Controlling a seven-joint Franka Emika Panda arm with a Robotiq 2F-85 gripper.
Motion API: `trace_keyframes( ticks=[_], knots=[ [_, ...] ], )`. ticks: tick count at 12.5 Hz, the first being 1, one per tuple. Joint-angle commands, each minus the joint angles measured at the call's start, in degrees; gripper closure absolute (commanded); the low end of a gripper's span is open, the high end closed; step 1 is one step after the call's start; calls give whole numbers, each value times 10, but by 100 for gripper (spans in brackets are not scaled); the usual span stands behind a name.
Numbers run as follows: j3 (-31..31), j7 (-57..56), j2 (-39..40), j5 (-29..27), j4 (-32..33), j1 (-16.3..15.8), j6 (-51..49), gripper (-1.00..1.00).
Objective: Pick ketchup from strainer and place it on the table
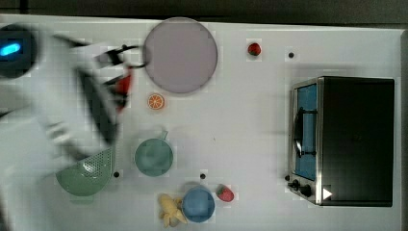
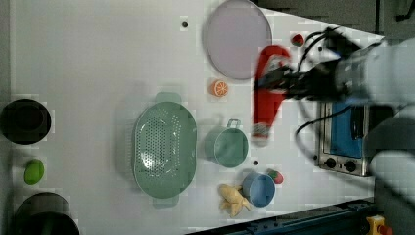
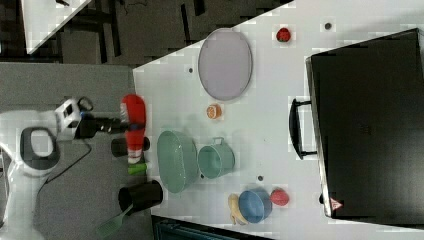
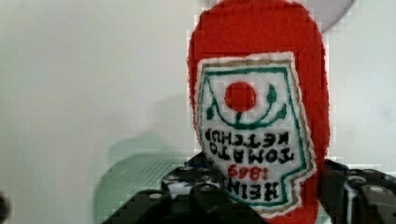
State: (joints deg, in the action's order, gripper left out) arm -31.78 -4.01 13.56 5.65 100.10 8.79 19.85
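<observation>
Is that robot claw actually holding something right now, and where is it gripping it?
Yes: the gripper is shut on the ketchup, clamped across its labelled body, clear of the strainer.

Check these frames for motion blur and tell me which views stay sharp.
Top view: the arm and gripper smear heavily. Left view: the ketchup streaks lengthwise, the strainer stays crisp. Right view: mild softness on the arm. Wrist view: the ketchup's label is readable, the table behind soft.

White rounded arm links [image 3: 22,165] are seen, with a grey oval recess on one joint. A black gripper [image 2: 279,83] is fitted, looped black cables [image 2: 313,41] are trailed (a blue light [image 1: 9,49] glows at the base).
</observation>
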Motion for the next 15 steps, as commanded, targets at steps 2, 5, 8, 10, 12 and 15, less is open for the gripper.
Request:
trace_keyframes(
  ticks=[2, 5, 8, 10, 12, 15],
  knots=[
    [103, -220, 8, 1, 6, 55, 6, -16],
    [166, -254, 8, 1, 34, 56, 55, -16],
    [197, -254, 8, 1, 95, 57, 133, -16],
    [206, -254, 8, 1, 151, 57, 195, -16],
    [209, -254, 9, 1, 204, 57, 240, -16],
    [209, -249, 18, 1, 265, 57, 287, -16]
  ],
)
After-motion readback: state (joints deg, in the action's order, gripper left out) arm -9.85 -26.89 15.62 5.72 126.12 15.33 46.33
